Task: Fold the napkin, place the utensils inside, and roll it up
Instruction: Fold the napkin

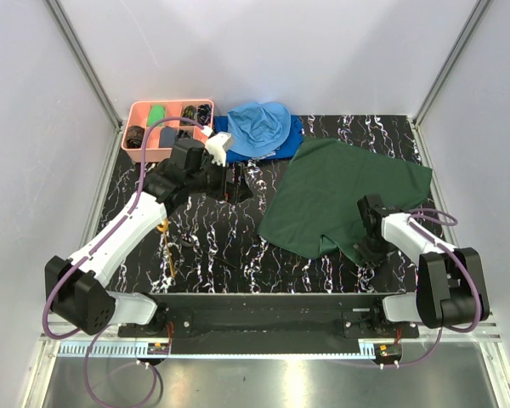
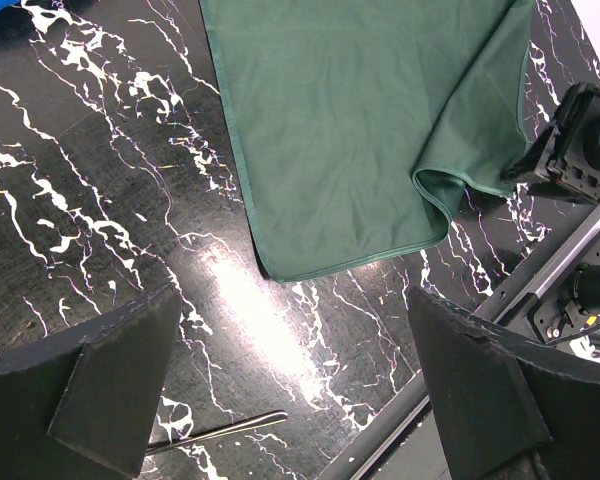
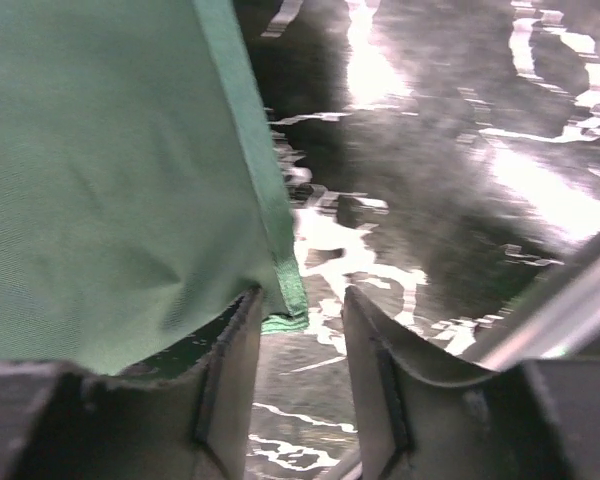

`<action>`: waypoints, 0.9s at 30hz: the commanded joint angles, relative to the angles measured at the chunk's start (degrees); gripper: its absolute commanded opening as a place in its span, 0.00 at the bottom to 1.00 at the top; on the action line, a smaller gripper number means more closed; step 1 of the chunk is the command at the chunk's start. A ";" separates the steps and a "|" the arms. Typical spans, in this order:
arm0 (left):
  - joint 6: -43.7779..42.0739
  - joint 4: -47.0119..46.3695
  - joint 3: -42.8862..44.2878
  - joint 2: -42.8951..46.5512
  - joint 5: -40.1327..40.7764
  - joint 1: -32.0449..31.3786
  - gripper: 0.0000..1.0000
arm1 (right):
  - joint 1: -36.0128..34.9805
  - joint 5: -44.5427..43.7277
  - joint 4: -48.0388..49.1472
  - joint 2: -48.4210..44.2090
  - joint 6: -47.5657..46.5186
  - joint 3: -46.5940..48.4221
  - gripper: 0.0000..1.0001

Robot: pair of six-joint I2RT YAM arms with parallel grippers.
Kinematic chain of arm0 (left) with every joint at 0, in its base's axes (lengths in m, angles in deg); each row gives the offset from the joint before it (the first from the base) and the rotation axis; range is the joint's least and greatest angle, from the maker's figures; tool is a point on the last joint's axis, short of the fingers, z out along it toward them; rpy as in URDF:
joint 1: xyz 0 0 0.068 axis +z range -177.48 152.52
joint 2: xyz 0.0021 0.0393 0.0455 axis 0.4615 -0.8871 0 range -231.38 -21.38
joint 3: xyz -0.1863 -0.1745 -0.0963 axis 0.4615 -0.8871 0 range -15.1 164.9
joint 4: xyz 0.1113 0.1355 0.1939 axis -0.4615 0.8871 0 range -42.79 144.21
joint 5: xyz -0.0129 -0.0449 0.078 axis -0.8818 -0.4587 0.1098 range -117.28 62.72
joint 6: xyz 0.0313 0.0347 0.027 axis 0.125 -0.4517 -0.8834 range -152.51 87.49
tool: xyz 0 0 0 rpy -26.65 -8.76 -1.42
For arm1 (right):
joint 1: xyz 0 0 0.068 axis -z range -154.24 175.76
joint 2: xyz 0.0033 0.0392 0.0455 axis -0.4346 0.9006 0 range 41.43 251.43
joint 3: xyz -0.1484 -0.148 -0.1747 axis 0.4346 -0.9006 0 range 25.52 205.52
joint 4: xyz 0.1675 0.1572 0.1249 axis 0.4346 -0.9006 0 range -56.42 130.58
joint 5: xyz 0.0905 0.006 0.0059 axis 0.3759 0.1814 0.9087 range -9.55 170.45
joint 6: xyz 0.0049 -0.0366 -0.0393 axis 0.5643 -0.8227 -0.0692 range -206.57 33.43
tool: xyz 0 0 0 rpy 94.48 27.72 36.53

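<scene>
The dark green napkin (image 1: 340,200) lies spread on the right half of the black marble table, its near corner folded over (image 2: 435,195). My left gripper (image 1: 238,185) hovers left of the napkin, open and empty, its fingers (image 2: 110,380) wide apart above bare table. A dark utensil handle (image 2: 220,430) lies in front of it. The utensils (image 1: 169,253) lie by the left arm, partly hidden. My right gripper (image 1: 370,228) is at the napkin's near right edge. In the right wrist view its jaws (image 3: 300,330) stand slightly apart, and the napkin's hemmed corner (image 3: 285,300) hangs at the left finger's tip, not pinched.
A pink tray (image 1: 136,115) with small items stands at the back left. A light blue hat (image 1: 259,127) lies over a royal-blue cloth (image 1: 296,136) at the back centre. The table's metal front rail (image 2: 570,250) runs near the right arm.
</scene>
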 commanded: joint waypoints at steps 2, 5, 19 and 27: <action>0.12 -1.87 0.32 0.40 -1.55 -0.16 0.99 | -0.36 3.31 7.70 3.64 1.31 0.83 0.44; 0.12 -1.87 0.41 0.40 -1.55 -0.16 0.99 | -0.53 1.90 7.27 4.53 1.22 0.92 0.44; 0.38 -1.95 0.41 0.40 -1.91 -0.16 0.99 | -4.40 -2.58 10.17 5.58 5.53 -0.66 0.01; 0.30 -1.95 0.41 0.58 -1.82 -0.24 0.99 | -4.40 -3.63 9.64 -7.49 -2.02 -0.14 0.00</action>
